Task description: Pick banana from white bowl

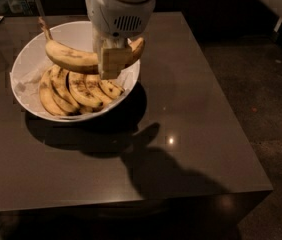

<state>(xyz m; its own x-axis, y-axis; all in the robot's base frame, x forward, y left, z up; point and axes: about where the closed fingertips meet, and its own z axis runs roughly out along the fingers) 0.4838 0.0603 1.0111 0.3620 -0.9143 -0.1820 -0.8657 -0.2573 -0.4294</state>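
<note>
My gripper (112,64) hangs over the right part of the white bowl (31,59) and is shut on the banana (73,59). The banana is long and yellow with faint brown speckles. It is held crosswise above the other fruit, clear of it, with its thin brownish stem pointing up to the left and its far tip showing right of the fingers (110,66). The bowl is wide and glossy, lined with crumpled white paper, and stands on the left part of the dark table.
Several shorter spotted bananas (76,91) lie in the bowl under the held one. The dark glossy table (181,134) ends at its front and right edges, with floor to the right. Dark objects stand at the far left.
</note>
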